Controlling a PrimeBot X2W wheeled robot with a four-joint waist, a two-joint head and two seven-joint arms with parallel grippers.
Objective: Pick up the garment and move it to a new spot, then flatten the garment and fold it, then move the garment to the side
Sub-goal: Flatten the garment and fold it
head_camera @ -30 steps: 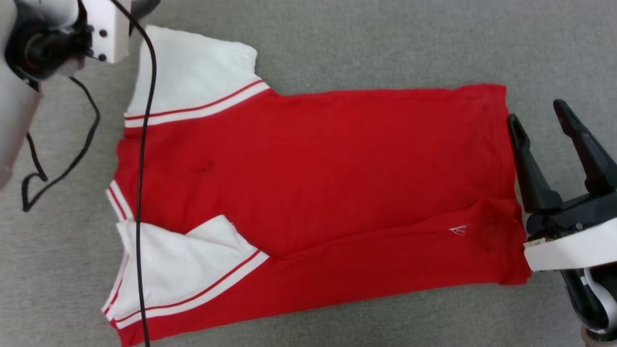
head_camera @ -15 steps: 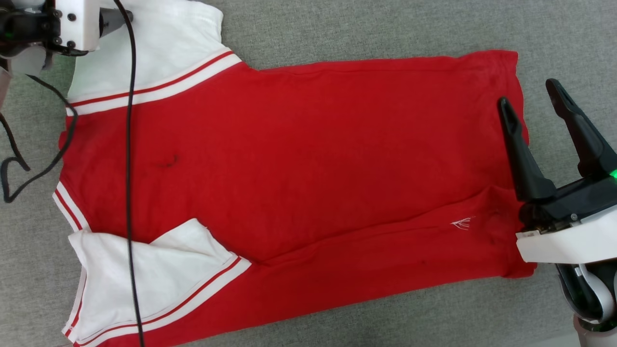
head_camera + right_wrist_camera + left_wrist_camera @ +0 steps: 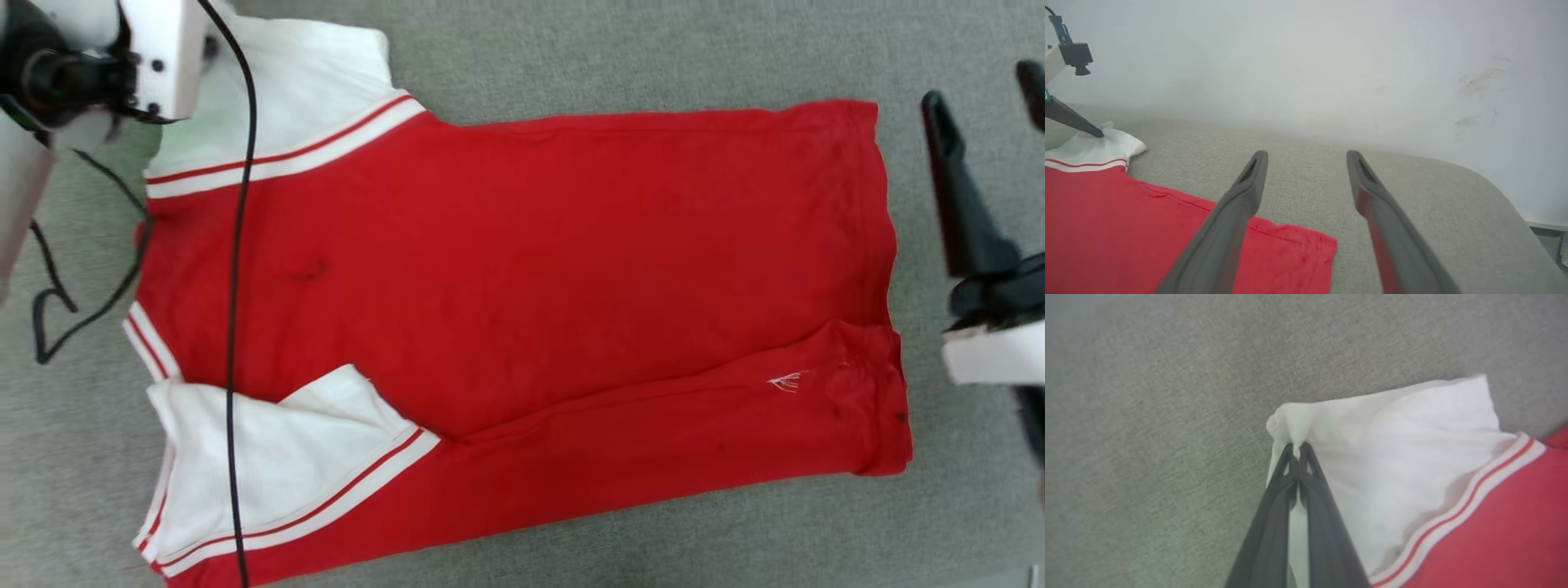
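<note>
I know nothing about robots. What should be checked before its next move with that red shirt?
Left gripper shut on a corner of the white sleeve: ok.
Right gripper holding the hem: not ok; open, beside the cloth.
Shirt lying flat: not ok; other sleeve is folded onto the red body.
Black cable clear of shirt: not ok; it crosses it.
Grip firm enough to lift: cannot tell.

Left end effector point(image 3: 1299, 449) pinching garment point(image 3: 1404, 465) white sleeve corner (bunched), grey fabric surface point(image 3: 1159, 416) beneath.
</note>
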